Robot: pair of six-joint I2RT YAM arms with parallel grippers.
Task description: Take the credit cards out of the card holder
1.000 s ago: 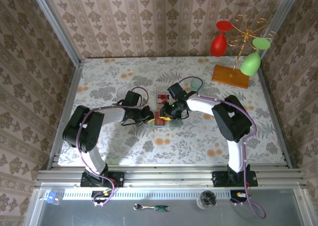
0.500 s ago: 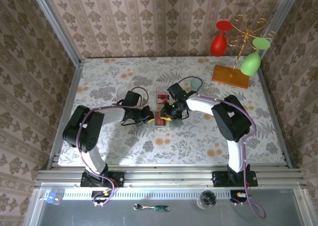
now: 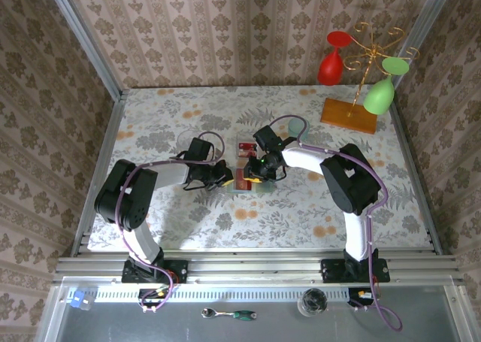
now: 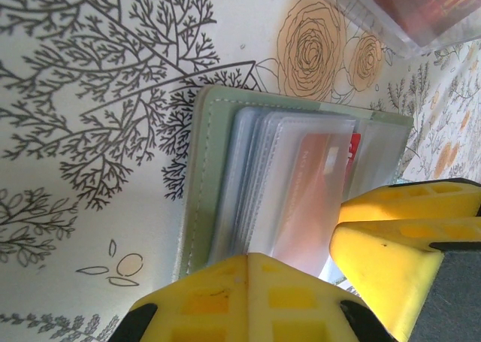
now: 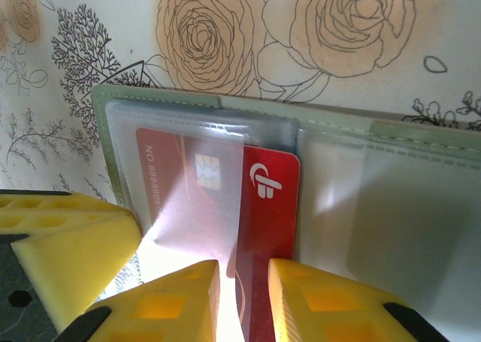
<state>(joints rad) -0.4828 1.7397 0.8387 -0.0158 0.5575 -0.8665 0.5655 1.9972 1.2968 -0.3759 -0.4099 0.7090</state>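
The pale green card holder (image 3: 244, 183) lies open on the flowered tablecloth between both grippers. My left gripper (image 3: 223, 178) is shut, its yellow tips (image 4: 263, 263) meeting on the near edge of the holder's (image 4: 197, 177) clear sleeves. A red credit card (image 5: 270, 199) sits half out of a sleeve, its chip still under the plastic; it looks pinkish through the sleeves (image 4: 316, 184) in the left wrist view. My right gripper (image 3: 259, 169) stands with its jaws a little apart (image 5: 244, 282) over the card's bare strip. Its finger (image 4: 391, 237) reaches in beside the left one. The holder's green rim (image 5: 301, 110) runs behind.
A clear box holding red cards (image 3: 246, 146) lies just beyond the holder, its corner (image 4: 406, 4) in the left wrist view. A pale teal cup (image 3: 295, 125) stands behind my right arm. A glass rack with red and green glasses (image 3: 361, 71) occupies the far right corner.
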